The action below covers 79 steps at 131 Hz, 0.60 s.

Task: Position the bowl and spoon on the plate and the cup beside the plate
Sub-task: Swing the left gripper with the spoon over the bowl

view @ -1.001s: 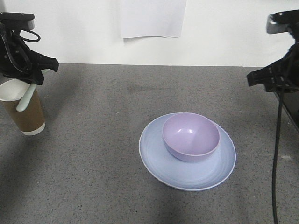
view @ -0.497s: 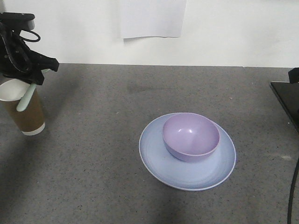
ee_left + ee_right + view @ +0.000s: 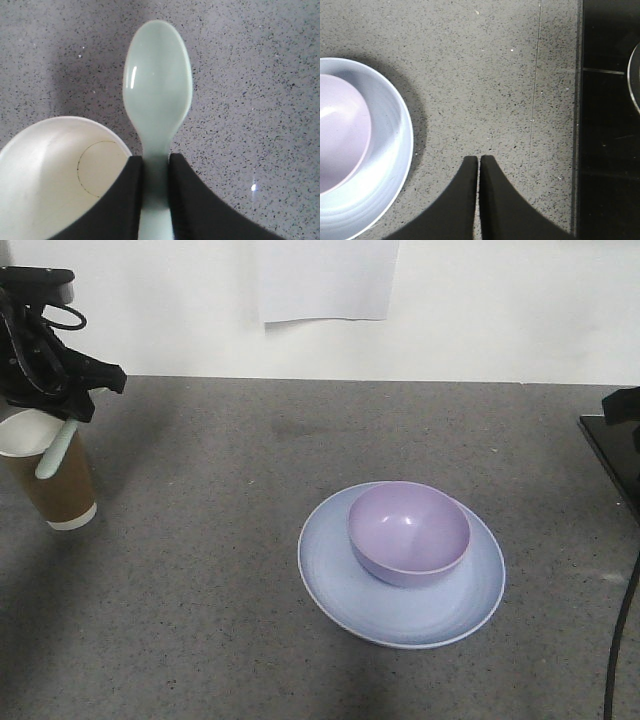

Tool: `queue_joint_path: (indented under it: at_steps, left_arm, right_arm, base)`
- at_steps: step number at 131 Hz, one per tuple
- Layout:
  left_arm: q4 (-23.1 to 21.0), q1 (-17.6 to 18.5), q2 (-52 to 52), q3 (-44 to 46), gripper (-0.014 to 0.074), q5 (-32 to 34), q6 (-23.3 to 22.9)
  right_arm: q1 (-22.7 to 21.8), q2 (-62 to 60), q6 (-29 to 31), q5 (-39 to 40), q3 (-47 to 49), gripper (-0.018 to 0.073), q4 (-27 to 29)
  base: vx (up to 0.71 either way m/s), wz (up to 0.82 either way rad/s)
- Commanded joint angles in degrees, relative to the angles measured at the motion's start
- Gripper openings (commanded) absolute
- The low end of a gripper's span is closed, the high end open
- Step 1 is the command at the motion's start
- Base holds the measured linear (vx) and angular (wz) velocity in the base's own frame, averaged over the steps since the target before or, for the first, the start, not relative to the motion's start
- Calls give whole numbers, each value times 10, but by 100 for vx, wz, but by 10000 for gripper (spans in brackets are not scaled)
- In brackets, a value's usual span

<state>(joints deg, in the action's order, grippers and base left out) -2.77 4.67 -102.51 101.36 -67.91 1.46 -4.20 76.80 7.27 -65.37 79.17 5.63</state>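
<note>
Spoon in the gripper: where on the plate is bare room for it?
On the plate, the near crescent between the bowl and the front rim is bare. Behind the bowl it is crowded: bowl nearly meets rim. The tabletop between cup and plate is open.

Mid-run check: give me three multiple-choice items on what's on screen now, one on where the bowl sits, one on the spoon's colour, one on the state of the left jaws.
1. Where is the bowl?
A) held in the air
B) on the plate
C) left of the plate, off it

2. What colour is the spoon?
A) pale mint green
B) red
C) black

3. What state are the left jaws in?
A) open, empty
B) shut, empty
C) shut on the spoon

Answers:
1 B: the front view shows it sitting within the plate's rim.
2 A: the left wrist view shows its pale green scoop.
3 C: the spoon's handle is pinched between both jaws.
</note>
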Motion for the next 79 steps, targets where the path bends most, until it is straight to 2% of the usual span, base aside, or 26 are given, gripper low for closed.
queue_joint_path:
  at_steps: [1, 79]
  left_arm:
    - [-4, 2, 30, 18, -8, 19, -2]
    - [-4, 2, 30, 18, -8, 19, -2]
  right_arm:
    - [-3, -17, 5, 11, 16, -1, 8]
    - [-3, -17, 5, -5, 16, -1, 8]
  base:
    - [0, 0]
    - [0, 0]
